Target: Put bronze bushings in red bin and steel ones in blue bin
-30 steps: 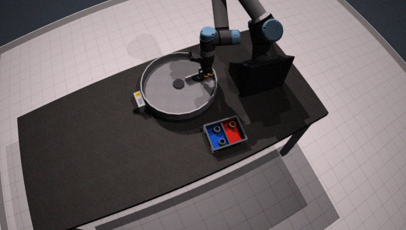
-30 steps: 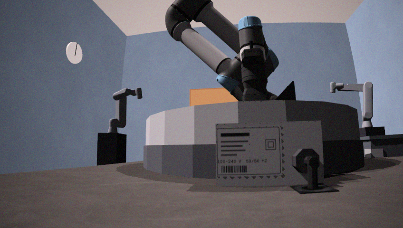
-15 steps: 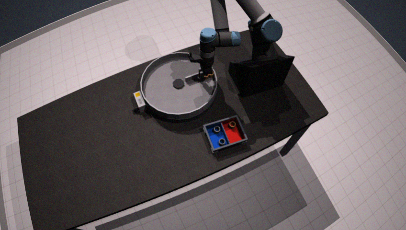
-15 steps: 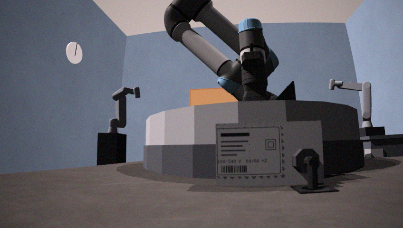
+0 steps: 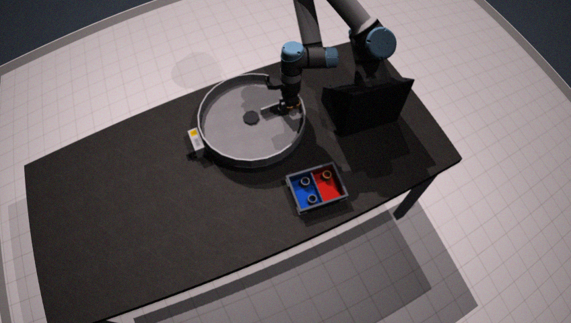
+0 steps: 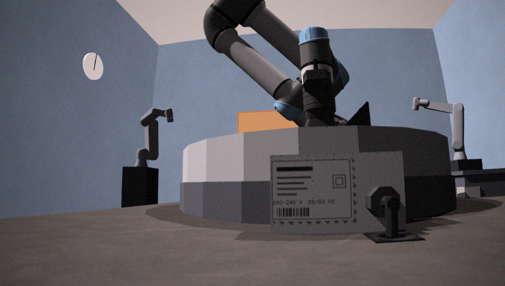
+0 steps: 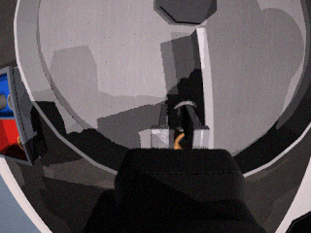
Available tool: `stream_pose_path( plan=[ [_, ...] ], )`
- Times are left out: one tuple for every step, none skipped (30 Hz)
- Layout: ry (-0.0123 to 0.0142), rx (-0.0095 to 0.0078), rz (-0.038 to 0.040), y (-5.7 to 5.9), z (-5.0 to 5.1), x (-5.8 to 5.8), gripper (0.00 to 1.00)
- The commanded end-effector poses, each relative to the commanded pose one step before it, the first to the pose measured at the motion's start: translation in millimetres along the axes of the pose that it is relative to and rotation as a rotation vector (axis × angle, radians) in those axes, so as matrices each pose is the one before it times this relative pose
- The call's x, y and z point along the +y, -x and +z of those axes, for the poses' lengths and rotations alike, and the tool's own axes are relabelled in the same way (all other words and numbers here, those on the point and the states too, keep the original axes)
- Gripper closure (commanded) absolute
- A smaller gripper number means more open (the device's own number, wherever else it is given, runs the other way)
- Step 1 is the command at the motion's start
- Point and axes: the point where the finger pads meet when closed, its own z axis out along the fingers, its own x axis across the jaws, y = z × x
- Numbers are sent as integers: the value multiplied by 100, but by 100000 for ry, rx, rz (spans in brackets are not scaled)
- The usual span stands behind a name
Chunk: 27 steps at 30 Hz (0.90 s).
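We see the arm (image 5: pixel 291 72) (image 6: pixel 260 65) reaching over the turntable (image 5: pixel 206 146) (image 6: pixel 226 155), with its fingers (image 5: pixel 281 106) low inside the round wall. In the wrist view there is a gap between the fingers, narrower than a full spread, and a bronze bushing (image 7: pixel 177 141) shows partly in it; we cannot tell whether they pinch it. A pale curved rim (image 7: pixel 186 103) shows just beyond them, too shaded for us to name its metal.

Beside the fingers, a straight bar (image 5: pixel 269 108) (image 7: pixel 204 73) runs toward the dark hub (image 5: pixel 251 117) (image 7: pixel 187 11) at the turntable's middle.

Near the turntable, a divided tray sits on the dark surface (image 5: pixel 132 208). Its blue bin (image 5: pixel 300 192) (image 7: pixel 5 87) holds two steel bushings, one (image 5: pixel 305 177) near the divider's far end and another (image 5: pixel 312 194) toward the near wall. Its red bin (image 5: pixel 330 190) (image 7: pixel 7 132) holds one bronze bushing, apart from the steel ones. We see a white box (image 5: pixel 196 140) (image 6: pixel 311 191) against the turntable's outer side.

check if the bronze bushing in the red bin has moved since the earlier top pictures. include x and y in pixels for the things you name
No, the bronze bushing (image 5: pixel 326 170) (image 7: pixel 19 141) has not visibly moved: in the top view it sits near the same corner of the red bin (image 5: pixel 330 193) (image 7: pixel 7 133).
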Motion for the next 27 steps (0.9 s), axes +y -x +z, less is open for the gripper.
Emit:
stream_pose_path(
  plan=[
    [-173,10,14,-3,389,-26,60],
    [-4,0,-1,0,138,0,60],
    [-4,0,-1,0,138,0,60],
    [0,0,0,0,0,0,60],
    [0,0,0,0,0,0,60],
    [0,0,0,0,0,0,60],
    [-4,0,-1,0,138,0,60],
    [-4,0,-1,0,138,0,60],
    [-4,0,-1,0,138,0,60],
    [-4,0,-1,0,138,0,60],
    [-4,0,-1,0,138,0,60],
    [0,0,0,0,0,0,60],
    [0,0,0,0,0,0,60],
    [0,0,0,0,0,0,60],
    [0,0,0,0,0,0,60],
    [0,0,0,0,0,0,60],
    [0,0,0,0,0,0,60],
    [0,0,0,0,0,0,60],
    [0,0,0,0,0,0,60],
    [0,0,0,0,0,0,60],
    [0,0,0,0,0,0,60],
    [33,-2,2,0,-29,2,100],
    [0,0,0,0,0,0,100],
    [0,0,0,0,0,0,100],
    [0,0,0,0,0,0,100],
    [0,0,0,0,0,0,100],
    [0,0,0,0,0,0,100]
  ],
)
